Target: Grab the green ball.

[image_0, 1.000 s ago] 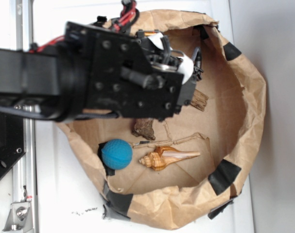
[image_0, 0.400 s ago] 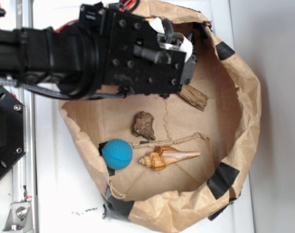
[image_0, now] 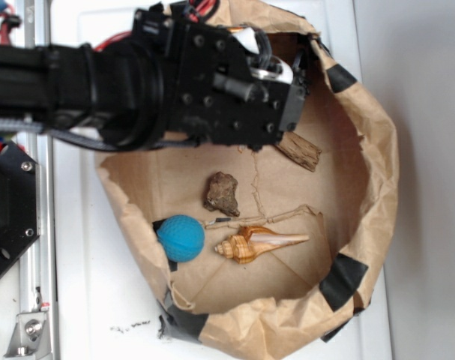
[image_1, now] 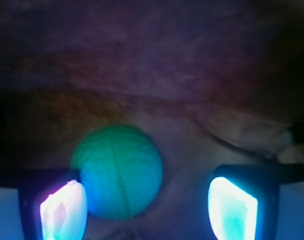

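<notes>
Paper bag [image_0: 377, 150] floor | step: approach | I see gripper [image_1: 146, 210] spread, green ball [image_1: 117, 172] near one finger | next: centre, descend, close.

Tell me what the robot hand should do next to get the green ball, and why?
Probably slide a bit to the left in the wrist view, then close. There the green ball sits close to the left finger, off-centre in the open gripper, with a wide gap to the right finger. In the exterior view the ball lies clear of the arm.
</notes>
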`<state>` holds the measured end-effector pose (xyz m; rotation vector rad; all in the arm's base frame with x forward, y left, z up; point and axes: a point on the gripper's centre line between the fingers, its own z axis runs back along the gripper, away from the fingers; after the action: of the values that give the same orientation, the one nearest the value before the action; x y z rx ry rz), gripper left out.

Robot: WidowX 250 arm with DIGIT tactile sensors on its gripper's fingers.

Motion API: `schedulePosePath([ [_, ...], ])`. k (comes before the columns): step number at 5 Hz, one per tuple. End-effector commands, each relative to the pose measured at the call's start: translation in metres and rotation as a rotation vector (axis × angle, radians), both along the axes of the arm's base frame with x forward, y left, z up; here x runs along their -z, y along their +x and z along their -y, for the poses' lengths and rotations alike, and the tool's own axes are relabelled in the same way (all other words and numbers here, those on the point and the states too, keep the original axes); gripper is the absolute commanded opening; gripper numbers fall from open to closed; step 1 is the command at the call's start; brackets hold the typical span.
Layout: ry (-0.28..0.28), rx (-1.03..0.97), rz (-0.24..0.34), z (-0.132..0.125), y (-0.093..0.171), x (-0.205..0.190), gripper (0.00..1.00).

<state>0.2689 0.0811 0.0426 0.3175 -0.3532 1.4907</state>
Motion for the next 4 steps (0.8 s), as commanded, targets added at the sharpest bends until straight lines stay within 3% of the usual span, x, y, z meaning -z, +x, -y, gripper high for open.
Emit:
schedulePosePath([
  [1, 0.06, -0.007, 0.03, -0.017, 0.014, 0.024, 1.0],
  [2, 0.025, -0.003, 0.059, -0.012, 0.012, 0.017, 0.0],
  [4, 0.015, 0.03, 0.069, -0.002, 0.011, 0.008, 0.0],
])
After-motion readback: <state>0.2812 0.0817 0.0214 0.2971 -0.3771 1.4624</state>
